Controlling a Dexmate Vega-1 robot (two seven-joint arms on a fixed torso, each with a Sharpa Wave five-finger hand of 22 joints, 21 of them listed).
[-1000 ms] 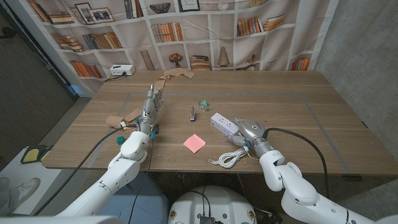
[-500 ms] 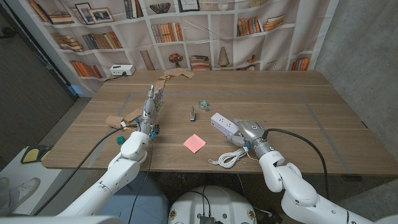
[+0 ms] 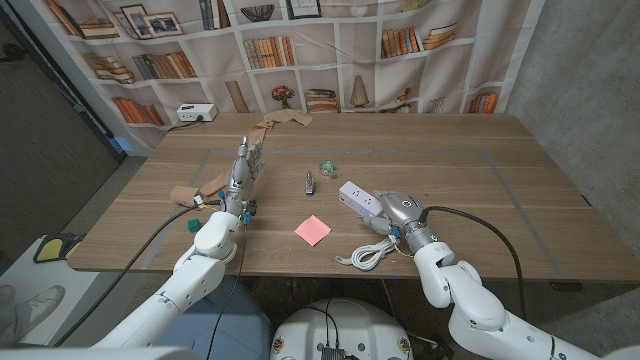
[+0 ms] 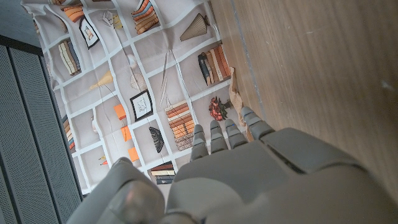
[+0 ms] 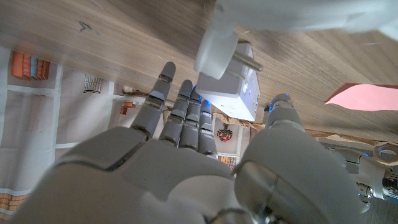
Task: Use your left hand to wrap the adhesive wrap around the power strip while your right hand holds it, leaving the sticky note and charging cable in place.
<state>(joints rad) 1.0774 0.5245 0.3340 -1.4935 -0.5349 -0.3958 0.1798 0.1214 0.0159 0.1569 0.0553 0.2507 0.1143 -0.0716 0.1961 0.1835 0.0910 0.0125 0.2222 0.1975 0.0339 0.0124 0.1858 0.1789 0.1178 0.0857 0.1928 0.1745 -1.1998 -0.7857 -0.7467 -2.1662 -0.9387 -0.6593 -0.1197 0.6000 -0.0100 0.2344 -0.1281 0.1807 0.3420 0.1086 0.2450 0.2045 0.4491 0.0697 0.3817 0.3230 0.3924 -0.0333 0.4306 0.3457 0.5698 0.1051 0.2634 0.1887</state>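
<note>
Right hand (image 3: 398, 210) sits at the near right end of the power strip (image 3: 358, 198), fingers spread and reaching around its plug end in the right wrist view (no firm grip visible yet). Strip's long axis runs far-left to near-right, mid-table. Left hand (image 3: 243, 170) stands on edge well to the left, fingers apart, holding nothing; tan adhesive wrap (image 3: 192, 190) lies just beside it. Sticky note (image 3: 312, 230) and coiled charging cable (image 3: 362, 256) lie nearer.
</note>
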